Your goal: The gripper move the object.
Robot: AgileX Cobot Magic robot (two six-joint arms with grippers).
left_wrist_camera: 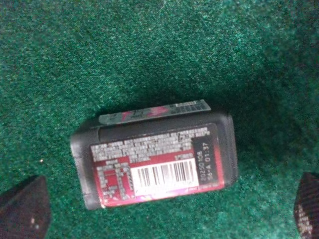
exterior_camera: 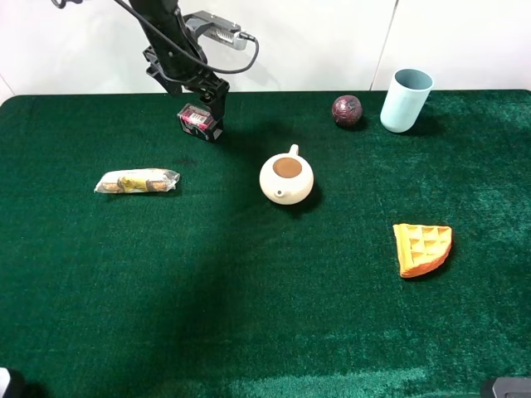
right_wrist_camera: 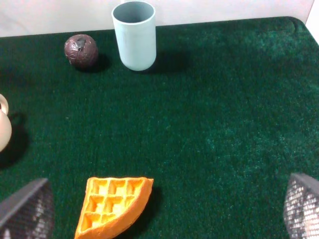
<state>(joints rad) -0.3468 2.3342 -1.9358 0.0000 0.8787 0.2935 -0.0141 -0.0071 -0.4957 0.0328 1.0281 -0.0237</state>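
Note:
The object, a small black box (exterior_camera: pixel 197 121) with red and white printing, lies on the green cloth at the back left. In the left wrist view the box (left_wrist_camera: pixel 154 159) shows its barcode label. My left gripper (exterior_camera: pixel 212 101) hangs just above and behind it. Its jaws (left_wrist_camera: pixel 164 219) are open wide, with one fingertip (left_wrist_camera: pixel 22 209) on each side of the box and clear of it. My right gripper (right_wrist_camera: pixel 164 214) is open and empty, above the cloth near the waffle.
A cream teapot (exterior_camera: pixel 286 177) stands mid-table, right of the box. A wrapped yellow snack bar (exterior_camera: pixel 137 181) lies to the left. A dark red ball (exterior_camera: pixel 347 109) and a pale blue cup (exterior_camera: pixel 406 100) stand at the back right. An orange waffle piece (exterior_camera: pixel 421 248) lies to the right.

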